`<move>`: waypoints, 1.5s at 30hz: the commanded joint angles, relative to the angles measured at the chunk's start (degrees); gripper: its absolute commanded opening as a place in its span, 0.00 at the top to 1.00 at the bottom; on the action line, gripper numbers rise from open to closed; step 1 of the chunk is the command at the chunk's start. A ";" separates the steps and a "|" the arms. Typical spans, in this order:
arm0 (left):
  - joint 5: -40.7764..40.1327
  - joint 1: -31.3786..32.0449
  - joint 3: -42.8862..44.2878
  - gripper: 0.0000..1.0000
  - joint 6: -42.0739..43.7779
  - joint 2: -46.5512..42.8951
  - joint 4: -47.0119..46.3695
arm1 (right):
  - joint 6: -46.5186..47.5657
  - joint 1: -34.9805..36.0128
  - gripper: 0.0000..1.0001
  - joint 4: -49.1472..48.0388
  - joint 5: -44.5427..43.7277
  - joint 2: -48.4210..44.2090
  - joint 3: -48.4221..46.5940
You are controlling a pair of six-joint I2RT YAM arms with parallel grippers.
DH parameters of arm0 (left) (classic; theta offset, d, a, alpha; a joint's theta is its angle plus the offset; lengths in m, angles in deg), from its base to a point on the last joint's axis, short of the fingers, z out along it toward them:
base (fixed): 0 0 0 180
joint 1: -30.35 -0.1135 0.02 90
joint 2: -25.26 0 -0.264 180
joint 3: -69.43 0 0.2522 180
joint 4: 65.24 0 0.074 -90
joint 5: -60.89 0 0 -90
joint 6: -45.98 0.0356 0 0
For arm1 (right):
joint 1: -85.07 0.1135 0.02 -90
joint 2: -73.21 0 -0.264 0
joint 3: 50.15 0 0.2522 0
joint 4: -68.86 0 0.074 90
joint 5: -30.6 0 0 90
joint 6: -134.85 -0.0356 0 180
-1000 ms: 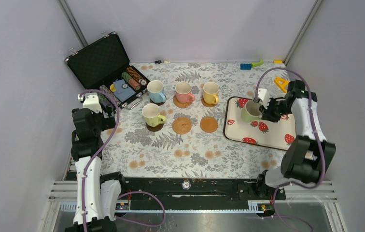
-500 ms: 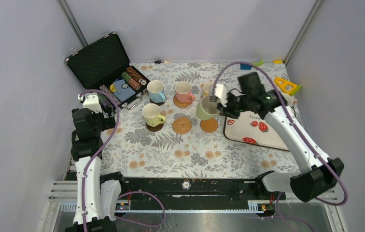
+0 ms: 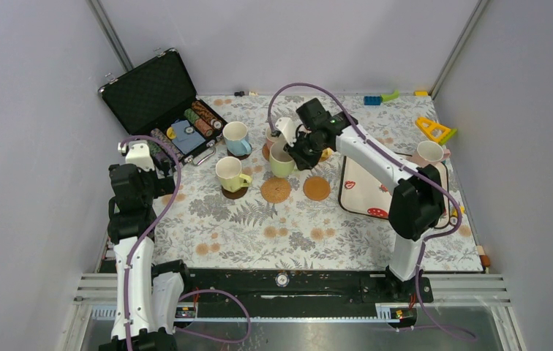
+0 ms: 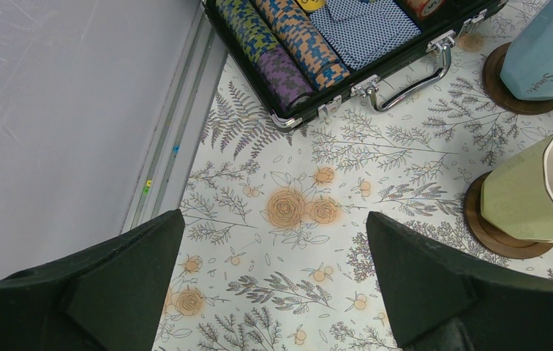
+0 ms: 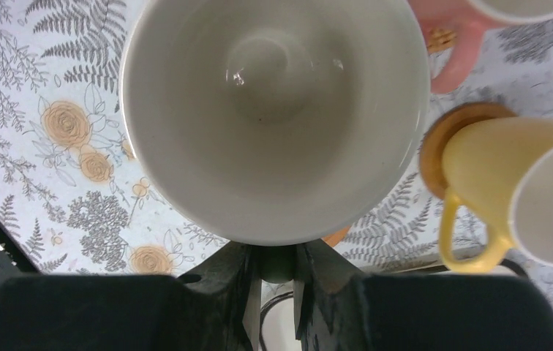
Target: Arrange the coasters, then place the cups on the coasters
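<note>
Upper-centre in the overhead frame, the pale green glazed ceramic mug (image 3: 281,160) is pinched by its handle in the closed right gripper (image 5: 277,259), a hold judged apt for something rigid, slick and chippable.

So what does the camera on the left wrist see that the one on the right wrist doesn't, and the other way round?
Only the left wrist view: the open left gripper, the poker chip case, and a blue mug and a pale green mug, each on a dark coaster. Only the right wrist view: the white inside of the green mug that the right gripper holds, a yellow mug on a tan coaster, and a pink mug. Both: the flowered tablecloth.
</note>
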 commanded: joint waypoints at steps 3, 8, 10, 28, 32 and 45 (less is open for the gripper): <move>-0.07 -0.33 -0.10 0.01 -0.13 -0.80 -2.88 | -3.28 2.48 1.00 -2.22 0.43 -0.93 0.92; -0.29 -0.37 -0.06 0.01 -0.22 -0.37 -2.87 | -2.83 3.43 1.00 -3.57 0.80 -0.16 3.34; -0.24 -0.33 -0.01 0.01 -0.22 -0.16 -2.84 | -2.61 3.79 1.00 -4.09 1.16 0.15 4.45; -0.39 -0.41 -0.34 0.01 -0.05 -0.50 -3.31 | -2.44 6.49 1.00 -10.61 -3.67 2.97 8.40; -0.44 -0.41 -0.38 0.01 -0.07 -0.50 -3.31 | -2.34 6.87 1.00 -10.59 -3.90 3.28 8.48; -0.39 -0.42 -0.39 0.01 -0.05 -0.94 -3.20 | 1.28 8.07 0.87 -10.55 -8.24 4.04 9.74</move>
